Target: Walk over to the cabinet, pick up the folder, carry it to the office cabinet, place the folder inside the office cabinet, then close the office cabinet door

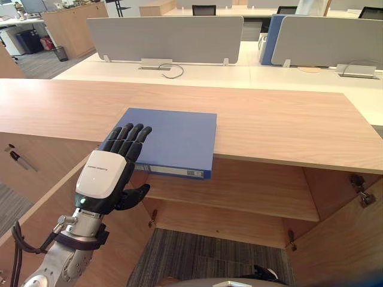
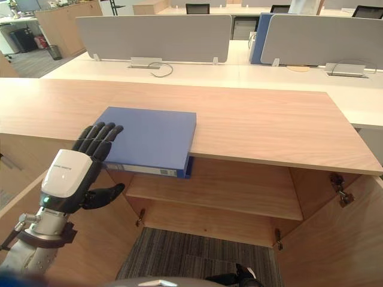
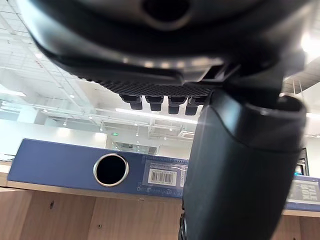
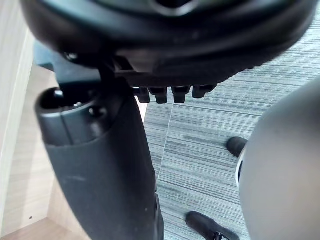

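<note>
1. At the cabinet top's [image 1: 287, 125] front edge, my left hand [image 1: 106, 179] stretches straight fingers over the overhanging blue folder's [image 1: 173, 140] near-left corner.
2. My right hand [image 4: 100, 165] hangs relaxed above the carpet [image 4: 240, 90].

We count one blue folder [image 1: 170, 140], one wooden cabinet [image 1: 287, 125], two open cabinet doors [image 1: 116, 251] [image 1: 341, 245], two grey screens [image 1: 164, 39] [image 1: 326, 40] and three black chairs [image 1: 203, 9] [image 1: 287, 9] [image 1: 370, 12].

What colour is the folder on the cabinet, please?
The folder is blue; left eye view shows it best.

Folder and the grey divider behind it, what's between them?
Left eye view: past the folder, bare cabinet top, then white desk with a black cable by the divider.
</note>
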Robot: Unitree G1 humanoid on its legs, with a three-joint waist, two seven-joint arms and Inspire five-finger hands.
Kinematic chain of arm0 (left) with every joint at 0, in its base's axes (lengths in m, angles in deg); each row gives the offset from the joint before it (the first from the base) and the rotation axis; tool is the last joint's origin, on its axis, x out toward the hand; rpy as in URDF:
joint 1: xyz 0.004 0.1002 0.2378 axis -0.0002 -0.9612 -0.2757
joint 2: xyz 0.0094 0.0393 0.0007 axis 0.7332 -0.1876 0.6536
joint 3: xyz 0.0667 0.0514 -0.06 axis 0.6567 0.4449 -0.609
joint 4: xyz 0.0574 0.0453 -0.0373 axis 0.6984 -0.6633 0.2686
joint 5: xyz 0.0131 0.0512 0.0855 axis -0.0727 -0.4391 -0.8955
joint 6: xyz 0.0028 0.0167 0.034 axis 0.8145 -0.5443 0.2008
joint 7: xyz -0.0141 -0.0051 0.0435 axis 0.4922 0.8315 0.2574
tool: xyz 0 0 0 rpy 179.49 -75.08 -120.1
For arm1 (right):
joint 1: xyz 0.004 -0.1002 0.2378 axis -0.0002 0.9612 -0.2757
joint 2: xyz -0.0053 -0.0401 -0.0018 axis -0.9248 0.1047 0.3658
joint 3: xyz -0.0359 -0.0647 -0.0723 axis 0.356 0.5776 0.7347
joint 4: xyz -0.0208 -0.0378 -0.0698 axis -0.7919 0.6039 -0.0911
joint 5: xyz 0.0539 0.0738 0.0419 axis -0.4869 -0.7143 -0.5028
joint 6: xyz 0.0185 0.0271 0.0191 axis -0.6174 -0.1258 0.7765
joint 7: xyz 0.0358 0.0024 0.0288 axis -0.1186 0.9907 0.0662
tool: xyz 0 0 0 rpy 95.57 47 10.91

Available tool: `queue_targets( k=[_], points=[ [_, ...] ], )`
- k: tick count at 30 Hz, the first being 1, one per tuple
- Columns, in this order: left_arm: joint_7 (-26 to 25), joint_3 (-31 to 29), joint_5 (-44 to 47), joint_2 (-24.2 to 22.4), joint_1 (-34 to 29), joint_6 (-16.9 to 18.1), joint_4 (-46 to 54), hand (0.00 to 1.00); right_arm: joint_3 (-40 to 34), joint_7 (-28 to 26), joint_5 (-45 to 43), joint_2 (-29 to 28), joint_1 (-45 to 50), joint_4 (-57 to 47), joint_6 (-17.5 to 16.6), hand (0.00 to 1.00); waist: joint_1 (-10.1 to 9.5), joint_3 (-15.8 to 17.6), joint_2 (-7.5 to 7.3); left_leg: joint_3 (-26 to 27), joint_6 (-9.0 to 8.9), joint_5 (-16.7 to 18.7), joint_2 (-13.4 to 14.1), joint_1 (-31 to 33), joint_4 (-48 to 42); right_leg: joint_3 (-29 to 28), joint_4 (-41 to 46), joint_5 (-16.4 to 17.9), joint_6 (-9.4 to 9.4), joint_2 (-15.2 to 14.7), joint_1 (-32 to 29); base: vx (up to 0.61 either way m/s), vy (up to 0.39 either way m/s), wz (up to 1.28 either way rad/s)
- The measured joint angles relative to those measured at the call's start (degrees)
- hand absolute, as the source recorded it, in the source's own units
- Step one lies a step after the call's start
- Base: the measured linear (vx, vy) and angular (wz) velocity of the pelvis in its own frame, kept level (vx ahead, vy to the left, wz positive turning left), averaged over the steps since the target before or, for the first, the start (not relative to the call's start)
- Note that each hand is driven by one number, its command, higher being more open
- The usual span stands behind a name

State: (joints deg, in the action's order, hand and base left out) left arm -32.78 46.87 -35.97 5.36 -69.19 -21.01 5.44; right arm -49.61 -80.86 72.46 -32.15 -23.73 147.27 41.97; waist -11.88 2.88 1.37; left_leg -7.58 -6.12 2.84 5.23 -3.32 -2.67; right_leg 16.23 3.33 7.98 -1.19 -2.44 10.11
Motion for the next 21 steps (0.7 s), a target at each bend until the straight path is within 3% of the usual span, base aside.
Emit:
queue_targets(
  k=[10,18,19,21],
  points=[
    [0.10,2.58,-3.78,2.79,4.24,-0.25,-7.10,1.00,-0.05,0.02,1.10,0.38,0.06,-0.29,-0.02,1.00,1.13,-0.13,0.46,2.49,0.46,-0.91,0.49,-2.99,3.32,-2.14,0.06,-0.12,0.19,0.02,-0.01,-0.01,-0.001,-0.12],
    [-0.21,4.03,-5.10,3.95,8.71,-2.42,-9.98,1.00,-0.07,0.03,1.96,0.39,0.06,-1.33,-0.02,1.00,1.94,0.14,0.87,4.02,0.55,-1.21,0.40,-4.52,5.05,-3.48,-0.16,-0.15,0.17,-0.09,0.09,0.02,0.002,-0.09],
    [-0.22,4.97,-5.25,3.95,9.55,-2.47,-10.76,0.00,-0.06,0.03,1.96,0.37,0.04,-1.66,-0.01,1.00,2.21,0.21,0.95,4.06,0.55,-1.21,0.39,-4.54,5.10,-3.53,-0.16,-0.16,0.16,-0.10,0.09,0.01,0.001,-0.03],
    [-0.22,5.68,-6.02,3.95,9.89,-2.46,-11.45,0.00,-0.05,0.02,1.96,0.34,-0.13,-1.84,-0.03,1.00,2.79,0.24,1.00,4.27,0.56,-1.20,0.40,-4.61,5.13,-3.72,-0.16,-0.19,0.18,-0.11,0.09,0.02,-0.001,-0.06]
  ],
)
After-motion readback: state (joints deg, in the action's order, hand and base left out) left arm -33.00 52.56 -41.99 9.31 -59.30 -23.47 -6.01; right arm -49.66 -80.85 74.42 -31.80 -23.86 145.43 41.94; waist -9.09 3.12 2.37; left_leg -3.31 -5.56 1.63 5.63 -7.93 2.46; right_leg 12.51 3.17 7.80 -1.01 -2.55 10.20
